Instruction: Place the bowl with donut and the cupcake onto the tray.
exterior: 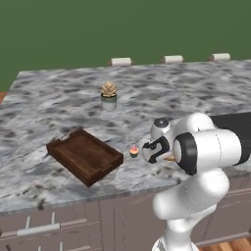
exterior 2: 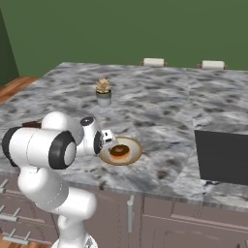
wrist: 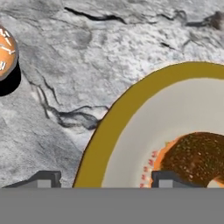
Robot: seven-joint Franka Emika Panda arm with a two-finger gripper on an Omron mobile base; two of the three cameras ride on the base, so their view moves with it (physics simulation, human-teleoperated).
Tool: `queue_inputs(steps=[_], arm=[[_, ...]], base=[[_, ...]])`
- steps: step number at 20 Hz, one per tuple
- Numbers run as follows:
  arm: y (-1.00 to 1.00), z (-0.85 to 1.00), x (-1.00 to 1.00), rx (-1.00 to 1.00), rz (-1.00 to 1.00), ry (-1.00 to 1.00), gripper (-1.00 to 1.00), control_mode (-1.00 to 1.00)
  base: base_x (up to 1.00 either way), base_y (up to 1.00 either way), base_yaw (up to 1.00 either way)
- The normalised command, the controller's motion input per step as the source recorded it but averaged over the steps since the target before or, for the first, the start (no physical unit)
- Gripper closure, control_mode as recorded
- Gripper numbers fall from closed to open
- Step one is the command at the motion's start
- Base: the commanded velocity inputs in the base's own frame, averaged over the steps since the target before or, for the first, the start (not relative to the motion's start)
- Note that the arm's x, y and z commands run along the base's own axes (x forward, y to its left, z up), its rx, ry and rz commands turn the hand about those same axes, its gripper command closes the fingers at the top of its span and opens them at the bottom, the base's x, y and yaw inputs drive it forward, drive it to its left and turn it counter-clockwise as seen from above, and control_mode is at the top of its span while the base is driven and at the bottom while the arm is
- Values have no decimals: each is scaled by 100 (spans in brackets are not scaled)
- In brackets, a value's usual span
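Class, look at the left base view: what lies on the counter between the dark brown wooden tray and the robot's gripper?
The tiny pink-frosted cupcake stands on the grey marble counter between the dark brown wooden tray and the gripper, apart from the tray.

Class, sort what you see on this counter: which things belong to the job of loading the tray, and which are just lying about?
Job: tray, bowl, donut, cupcake.
Lying about: potted plant, dark cooktop.
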Motion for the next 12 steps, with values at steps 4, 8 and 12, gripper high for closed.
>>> queue_inputs(steps=[4, 8, 12], arm=[[-1, 1, 0, 0, 0, -2, 100, -100], [0, 21, 0, 2, 0, -10, 100, -100], [0, 30, 0, 3, 1, -16, 100, -100]], base=[[0, 0, 0], [0, 0, 0], [0, 0, 0]])
